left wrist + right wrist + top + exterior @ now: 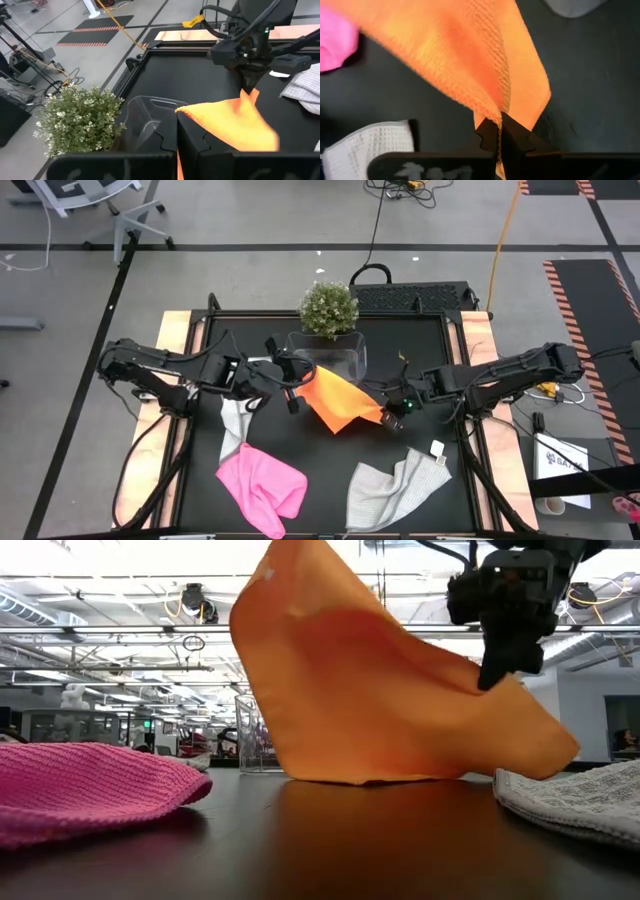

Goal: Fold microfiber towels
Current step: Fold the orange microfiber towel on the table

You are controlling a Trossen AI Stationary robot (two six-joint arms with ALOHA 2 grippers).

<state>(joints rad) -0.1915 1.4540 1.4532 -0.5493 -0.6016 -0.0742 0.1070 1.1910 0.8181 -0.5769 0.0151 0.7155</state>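
Observation:
The orange-yellow towel (335, 402) is held up between both grippers at the table's middle, and its lower edge (350, 778) reaches the table. My left gripper (297, 388) is shut on its left corner, and my right gripper (387, 416) is shut on its right corner. The pink towel (262, 485) lies crumpled at the near left. One light grey towel (395, 485) lies crumpled at the near right. The other grey towel (235, 425) lies under my left arm. My left gripper pinches a corner of the orange towel (186, 113) between its two fingers, coming level from the table's left. The cloth runs from there toward my right gripper. My right gripper pinches a bunched fold at the opposite corner (492, 117) between its two fingers, coming from the table's right and slanting down. The cloth sags between the two holds.
A clear plastic tub (330, 355) stands just behind the orange towel, with a small potted plant (328, 308) behind it at the far edge. Wooden side rails (480, 350) border the black table. Bare table shows near the front middle (325, 500).

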